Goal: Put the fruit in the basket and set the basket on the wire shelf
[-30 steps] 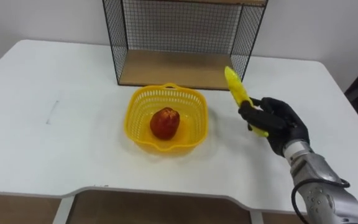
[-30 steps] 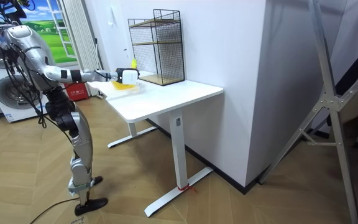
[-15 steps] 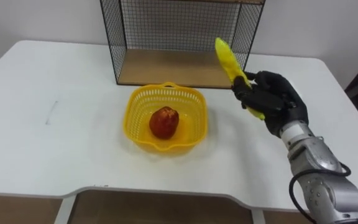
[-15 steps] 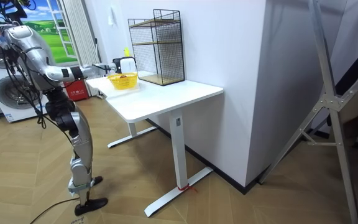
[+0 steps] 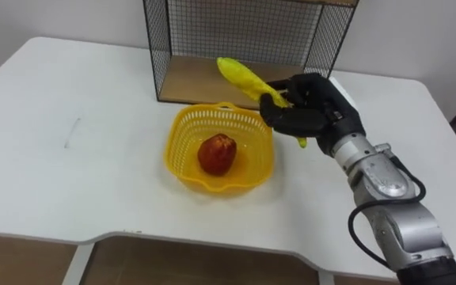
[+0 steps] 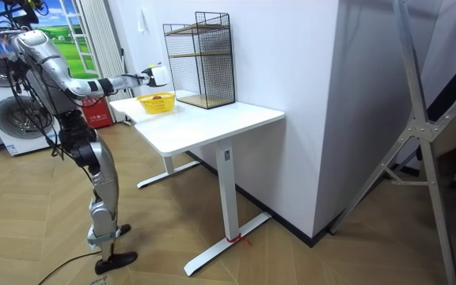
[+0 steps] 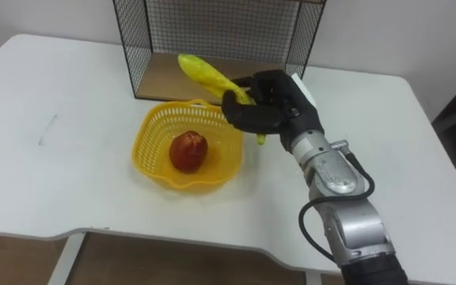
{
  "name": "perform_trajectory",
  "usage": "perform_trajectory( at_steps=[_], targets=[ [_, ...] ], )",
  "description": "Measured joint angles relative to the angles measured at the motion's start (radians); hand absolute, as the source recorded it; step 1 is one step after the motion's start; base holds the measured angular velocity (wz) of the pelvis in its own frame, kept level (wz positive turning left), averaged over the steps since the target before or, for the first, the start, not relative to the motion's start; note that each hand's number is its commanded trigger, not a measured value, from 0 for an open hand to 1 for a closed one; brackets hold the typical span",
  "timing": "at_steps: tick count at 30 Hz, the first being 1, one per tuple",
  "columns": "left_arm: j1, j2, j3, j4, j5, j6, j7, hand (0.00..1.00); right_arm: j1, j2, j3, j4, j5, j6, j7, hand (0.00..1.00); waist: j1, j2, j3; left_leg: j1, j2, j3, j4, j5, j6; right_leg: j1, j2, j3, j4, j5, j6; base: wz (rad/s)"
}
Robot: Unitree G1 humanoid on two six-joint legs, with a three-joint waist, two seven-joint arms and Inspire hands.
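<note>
- Banana [image 5: 244, 77]: yellow, 1 piece, lifted off the table [image 5: 70, 174] and gripped at its lower right end by the black right hand [image 5: 311, 111], whose fingers curl round it. It slants up to the far left, its free end above the far rim of the basket and in front of the shelf's open side.
- Red fruit [image 5: 217, 153]: 1 round piece, lying in the middle of the basket.
- Basket [image 5: 182, 127]: yellow plastic lattice, upright on the white table, just near of the shelf.
- Wire shelf [image 5: 244, 32]: black mesh walls, wooden floor, at the table's far edge.
</note>
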Motion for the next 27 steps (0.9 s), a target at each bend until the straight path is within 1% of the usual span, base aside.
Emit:
perform_trajectory(
  at_steps=[3,4,5,6,7,10,13,15,17,20,22,27],
  targets=[
    [-0.003,0.005,-0.001,0.000,0.000,0.000,0.000,0.00,0.000,0.000,0.016,0.000,-0.022,0.000,0.002,1.00,-0.001,-0.003,0.0014,0.000,-0.001,-0.001,0.001,0.000,0.000,0.003,0.000,0.001,0.000,0.000,0.000,0.00],
    [-0.002,0.005,-0.003,0.000,0.000,-0.001,0.000,0.00,0.000,0.000,0.020,0.000,-0.033,0.000,0.002,0.92,-0.002,-0.003,0.0017,-0.001,-0.001,-0.001,0.000,0.000,0.000,0.003,0.000,0.001,0.000,0.000,0.000,0.00],
    [-0.002,0.005,-0.006,0.001,0.000,-0.001,0.000,0.00,0.000,0.000,0.024,0.000,-0.045,0.000,0.014,0.45,-0.004,-0.003,0.0028,-0.001,-0.001,-0.001,0.000,0.000,0.000,0.003,0.000,0.000,0.000,0.000,0.000,0.00],
    [-0.003,0.004,-0.009,0.001,0.000,-0.001,0.000,0.00,0.000,0.000,0.024,-0.001,-0.067,0.000,0.024,0.05,-0.004,-0.002,0.0038,-0.002,-0.001,-0.001,0.000,0.000,0.000,0.003,0.000,0.000,0.000,0.000,0.000,0.00],
    [-0.003,0.004,-0.010,0.001,0.000,-0.001,0.000,0.00,0.000,0.000,0.024,-0.001,-0.076,0.000,0.028,0.00,-0.004,-0.002,0.0038,-0.002,-0.001,-0.001,0.001,0.000,0.000,0.002,0.000,0.000,0.000,0.000,0.000,0.00],
    [-0.002,0.004,-0.010,0.001,0.000,-0.001,-0.002,0.00,0.000,-0.001,0.024,-0.007,-0.108,0.000,0.049,0.00,-0.004,-0.002,0.0038,-0.003,0.000,-0.001,0.002,0.001,-0.001,0.002,0.000,-0.001,0.001,0.000,0.000,0.00],
    [0.000,0.004,-0.015,0.001,0.000,0.000,-0.002,0.00,0.000,-0.001,0.024,-0.011,-0.109,0.000,0.066,0.00,-0.003,-0.002,0.0039,-0.003,-0.001,-0.001,0.002,0.001,-0.001,0.003,-0.001,-0.003,0.001,0.000,0.000,0.00],
    [-0.001,0.003,-0.039,0.001,0.001,0.005,-0.002,0.00,0.000,-0.001,0.032,-0.011,-0.109,0.001,0.073,0.00,-0.003,0.001,0.0056,-0.003,-0.001,-0.001,0.003,0.001,-0.001,0.003,-0.001,-0.004,0.001,0.000,0.000,0.00],
    [-0.002,0.002,-0.048,0.000,0.001,0.006,-0.002,0.00,0.001,0.000,0.043,-0.011,-0.109,0.003,0.077,0.00,-0.003,0.004,0.0070,-0.003,-0.001,-0.002,0.002,0.001,-0.001,0.003,-0.001,-0.005,0.001,0.000,0.000,0.00],
    [-0.003,0.001,-0.050,0.000,0.001,0.007,-0.002,0.00,0.001,0.000,0.063,-0.011,-0.109,0.004,0.082,0.00,-0.004,0.011,0.0078,-0.003,-0.001,-0.003,0.001,0.001,-0.001,0.003,-0.001,-0.006,0.001,0.000,0.000,0.00],
    [-0.003,0.000,-0.050,0.000,0.001,0.008,-0.002,0.00,0.001,0.000,0.064,-0.011,-0.109,0.013,0.088,0.00,-0.004,0.015,0.0073,-0.003,-0.001,-0.003,0.000,0.001,-0.001,0.003,-0.001,-0.007,0.001,0.000,0.000,0.00],
    [-0.003,0.000,-0.050,0.000,0.002,0.009,0.000,0.00,0.001,0.000,0.064,-0.011,-0.109,0.016,0.088,0.00,-0.004,0.017,0.0076,-0.004,-0.001,-0.004,0.001,0.001,-0.001,0.003,-0.001,-0.009,0.001,0.000,0.000,0.00]
  ],
)
